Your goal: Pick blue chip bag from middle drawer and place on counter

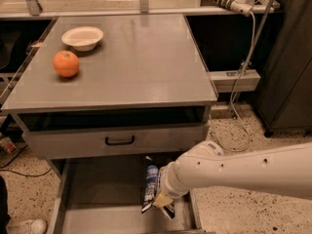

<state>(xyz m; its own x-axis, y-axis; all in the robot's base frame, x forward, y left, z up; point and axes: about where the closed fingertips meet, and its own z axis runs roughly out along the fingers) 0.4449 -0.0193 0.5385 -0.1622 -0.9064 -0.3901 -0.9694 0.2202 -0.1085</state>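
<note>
As tool (pixel 163 202) clasps bag (pixel 151 181), at drawer (pixel 97 191)

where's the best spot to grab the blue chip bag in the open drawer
Probably across its flat middle, pinching both broad faces. The blue chip bag stands tilted on end at the right of the open drawer. Come from front-right and above, since the handled drawer overhangs the back. The gripper is at the bag's lower right.
</note>
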